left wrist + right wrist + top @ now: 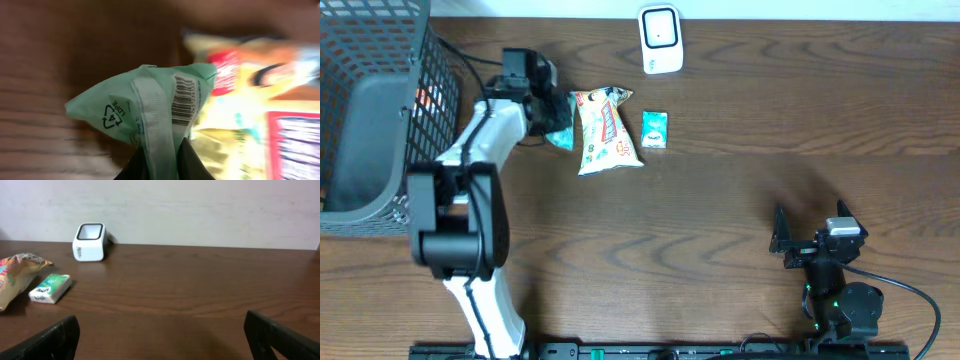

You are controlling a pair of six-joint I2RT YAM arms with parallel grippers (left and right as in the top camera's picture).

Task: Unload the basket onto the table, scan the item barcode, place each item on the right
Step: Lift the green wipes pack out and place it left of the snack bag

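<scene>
My left gripper (pixel 162 160) is shut on a pale green plastic packet (pixel 125 107), pinching its white seam between both fingers. The packet's barcode (pixel 182 100) faces the left wrist camera. From overhead the gripper (pixel 556 122) and the teal-green packet (pixel 561 138) are at the back left of the table, right beside a yellow snack bag (pixel 603 130). The white barcode scanner (pixel 660 40) stands at the back edge, up and to the right of them. My right gripper (pixel 782 243) is open and empty at the front right, its fingers (pixel 55 340) wide apart over bare wood.
A small green box (pixel 655 129) lies to the right of the snack bag and shows in the right wrist view too (pixel 50 288). A dark wire basket (pixel 380 100) fills the back left corner, just to the left of the left arm. The scanner (pixel 90 241) stands against the wall.
</scene>
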